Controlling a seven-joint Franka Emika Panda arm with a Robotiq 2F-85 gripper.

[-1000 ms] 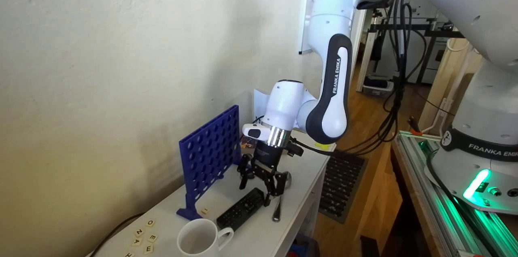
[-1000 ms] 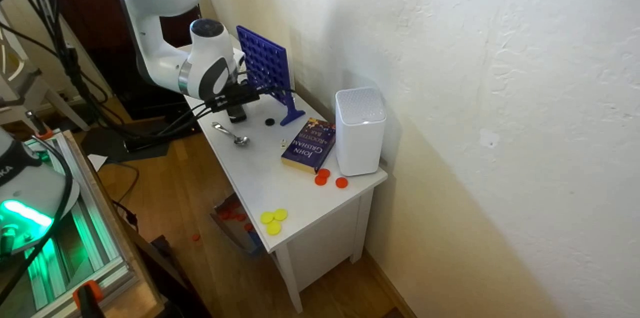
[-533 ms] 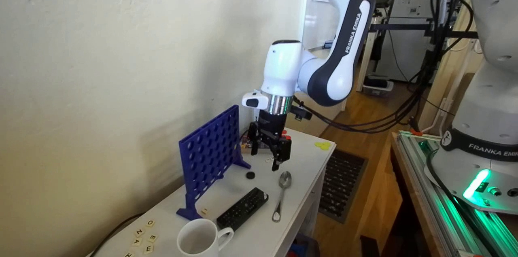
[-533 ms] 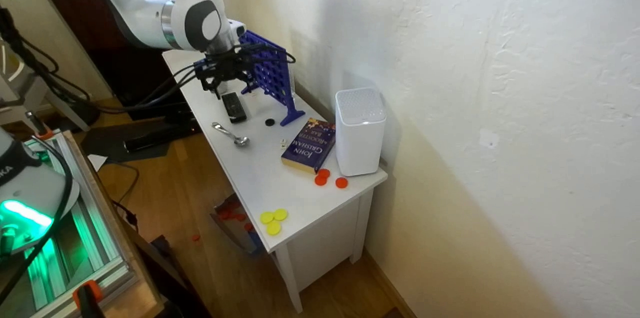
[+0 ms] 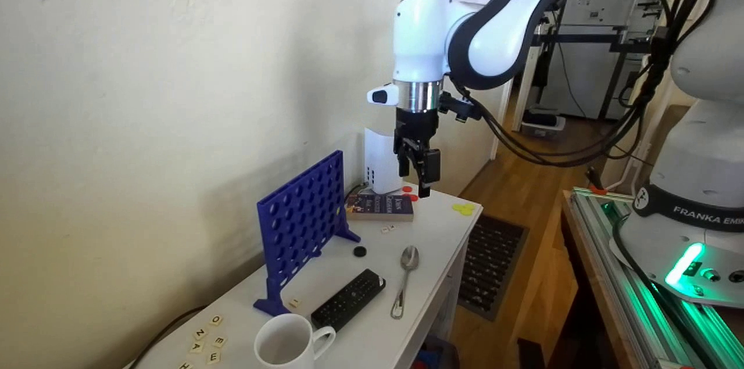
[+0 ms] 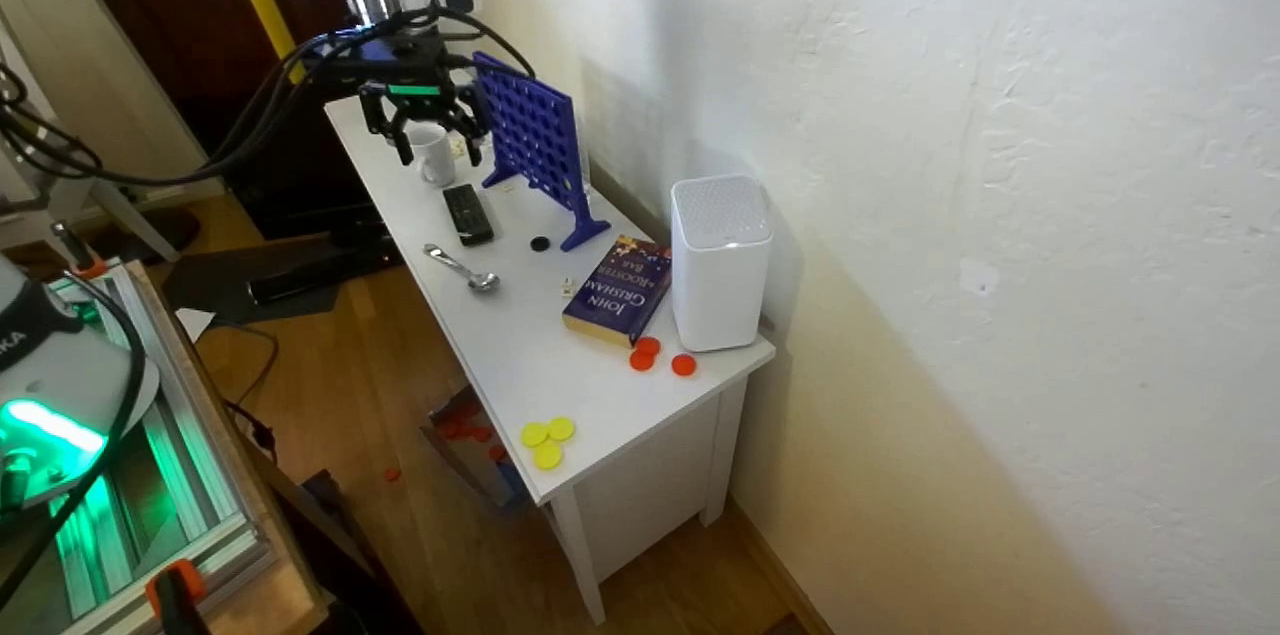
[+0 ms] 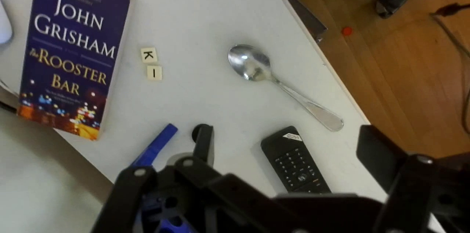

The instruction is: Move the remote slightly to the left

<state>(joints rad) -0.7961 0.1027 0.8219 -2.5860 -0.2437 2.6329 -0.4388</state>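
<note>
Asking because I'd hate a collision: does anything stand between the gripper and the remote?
Nothing visible does. The open gripper hangs above the table, and no object shows on top of the remote. The spoon lies to one side, the upright blue frame stands to the other, the white mug near one end.

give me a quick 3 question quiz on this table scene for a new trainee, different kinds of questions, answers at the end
1. Count: how many yellow discs lie on the table?
2. Multiple choice: in the wrist view, which letters show on the two tiles beside the book? a) T and R b) K and I c) B and S
3. True or false: the end effector is open and apart from the remote, which lies on the table.

Key: 1. Three. 2. b. 3. True.
</note>
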